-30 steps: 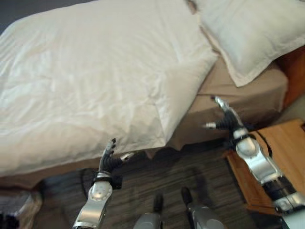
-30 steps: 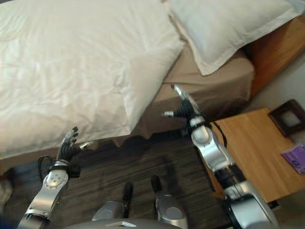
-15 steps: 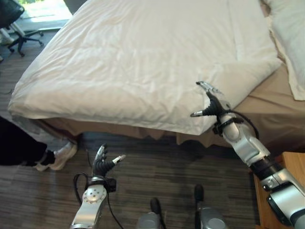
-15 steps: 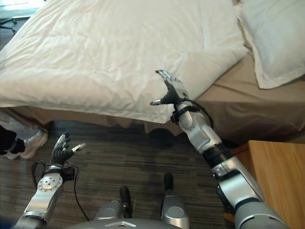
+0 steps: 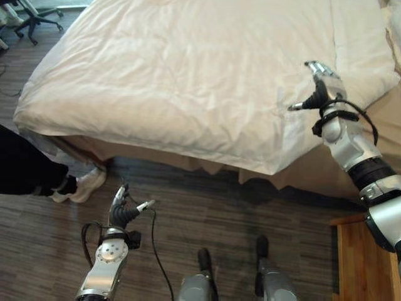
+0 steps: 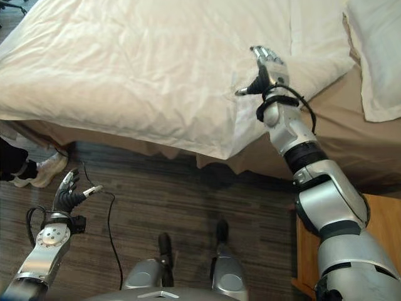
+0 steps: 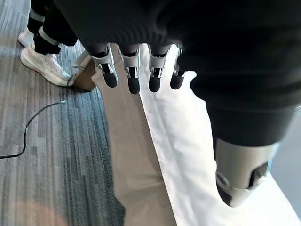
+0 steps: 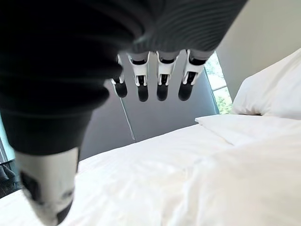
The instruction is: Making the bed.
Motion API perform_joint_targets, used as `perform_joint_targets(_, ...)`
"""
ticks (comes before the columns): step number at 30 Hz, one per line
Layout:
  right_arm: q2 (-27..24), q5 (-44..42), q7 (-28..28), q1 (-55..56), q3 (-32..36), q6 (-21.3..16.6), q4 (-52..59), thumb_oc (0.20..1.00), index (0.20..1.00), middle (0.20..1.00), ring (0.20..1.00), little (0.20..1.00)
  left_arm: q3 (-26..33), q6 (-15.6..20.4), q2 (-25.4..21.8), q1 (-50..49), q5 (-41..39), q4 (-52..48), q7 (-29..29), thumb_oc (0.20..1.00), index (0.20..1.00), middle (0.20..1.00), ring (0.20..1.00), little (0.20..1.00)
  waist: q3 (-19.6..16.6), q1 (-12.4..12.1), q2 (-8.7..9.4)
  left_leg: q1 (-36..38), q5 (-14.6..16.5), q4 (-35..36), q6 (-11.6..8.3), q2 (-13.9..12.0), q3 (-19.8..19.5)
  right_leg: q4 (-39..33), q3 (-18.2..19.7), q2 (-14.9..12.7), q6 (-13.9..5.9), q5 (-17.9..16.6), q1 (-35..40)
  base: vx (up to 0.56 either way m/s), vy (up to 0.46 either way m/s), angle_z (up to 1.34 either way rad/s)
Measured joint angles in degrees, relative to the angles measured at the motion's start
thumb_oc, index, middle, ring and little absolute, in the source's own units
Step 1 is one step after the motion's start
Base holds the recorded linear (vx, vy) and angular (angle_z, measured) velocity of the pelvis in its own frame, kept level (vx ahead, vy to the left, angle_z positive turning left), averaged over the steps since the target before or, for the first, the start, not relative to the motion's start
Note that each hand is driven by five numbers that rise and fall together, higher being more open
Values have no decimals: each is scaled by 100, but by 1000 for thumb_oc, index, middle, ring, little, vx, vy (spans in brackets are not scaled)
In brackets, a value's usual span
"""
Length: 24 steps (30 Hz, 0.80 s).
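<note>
Compared with half a second earlier, the right hand (image 6: 268, 70) stands farther over the duvet (image 5: 207, 69), past its corner rather than beside the edge, while the left hand (image 5: 123, 212) is low above the floor as before; part of the shift is the camera's own.

Duvet: white, spread across the bed from 9 o'clock to 2 o'clock in the head views, its near edge overhanging the side; one corner (image 5: 270, 164) hangs at about 4 o'clock. A tan sheet (image 6: 341, 132) shows below and to the right of that corner. A white pillow (image 6: 376, 50) lies at 2 o'clock in the right eye view.

Right hand: raised over the duvet at 2 o'clock, fingers (image 8: 162, 77) straight and spread, thumb apart, grasping nothing.

Left hand: at 7 o'clock over the dark striped floor (image 5: 188, 219), well apart from the bed, fingers (image 7: 129, 73) relaxed and empty.

Surroundings: a person's leg and white shoe (image 5: 81, 186) at 9 o'clock by the bed's foot end; a wooden bedside table (image 5: 366, 257) at 4 o'clock; an office chair (image 5: 34, 15) at 10 o'clock.
</note>
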State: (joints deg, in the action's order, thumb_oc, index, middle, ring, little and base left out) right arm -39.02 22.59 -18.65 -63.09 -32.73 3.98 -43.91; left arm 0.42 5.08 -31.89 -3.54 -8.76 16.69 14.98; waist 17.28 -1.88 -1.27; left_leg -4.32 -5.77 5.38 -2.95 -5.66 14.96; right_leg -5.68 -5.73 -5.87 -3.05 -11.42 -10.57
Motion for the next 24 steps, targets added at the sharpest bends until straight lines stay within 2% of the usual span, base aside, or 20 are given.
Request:
perform_joint_targets(4,-112,1,-237,-608,-290,82,-382,1000,1000,1000,1000,1000,0,113,-93,-7,-6,0,69,1000,1000,1000,1000,1000,118,-70,-192,-336,-94,0,-64,-24,-31,0,-35,12,-12,-48,-323,-90,-61,6)
perform_joint_targets(7,-292,-1,-274,-928,-413,87,-442,1000,1000,1000,1000,1000,3,160,-92,-9,-8,-6,81,1000,1000,1000,1000,1000,376,-151,-432,-510,-176,0,-78,-78,-59,1,-68,42,3,-99,-487,-52,-67,3)
perform_joint_targets(10,-331,-2,-365,-1182,-498,99,-644,1000,1000,1000,1000,1000,10,190,-92,-3,-9,-10,86,1000,1000,1000,1000,1000,549,-164,-593,-688,-231,0,-107,-115,-130,2,-137,97,31,-125,-628,-43,-58,7)
perform_joint_targets(20,-698,-9,-453,-1959,-937,75,-655,1000,1000,1000,1000,1000,14,260,-107,269,-10,-20,85,1000,1000,1000,1000,1000,884,-222,-869,-959,-300,-2,-146,-187,-121,4,-150,179,151,-214,-922,-63,-37,-2)
perform_joint_targets(21,-753,-9,-459,-2004,-1050,66,-653,561,561,561,561,561,15,294,-111,323,-10,-30,85,1000,1000,1000,1000,1000,949,-226,-893,-962,-302,-3,-143,-192,-90,96,-140,184,162,-207,-992,-73,-25,-12)
perform_joint_targets(22,-755,-10,-458,-2009,-1055,59,-661,561,561,561,561,561,16,320,-129,338,-9,-43,84,1000,1000,1000,1000,1000,975,-241,-900,-976,-302,-3,-143,-197,-58,192,-115,183,166,-156,-1061,-56,4,-13)
perform_joint_targets(23,-727,-14,-453,-1989,-1068,68,-658,228,228,228,228,228,2,321,-135,359,-1,-39,90,1000,1000,1000,1000,1000,994,-214,-913,-1006,-302,-3,-144,-197,-35,257,-88,191,152,-143,-1142,-17,19,-12)
perform_joint_targets(24,-701,-14,-458,-1983,-1085,76,-645,200,200,200,200,200,-17,351,-142,383,16,33,134,1000,1000,1000,1000,1000,998,-185,-905,-1032,-302,-3,-144,-197,8,319,-41,210,135,-128,-1214,-62,-2,-21)
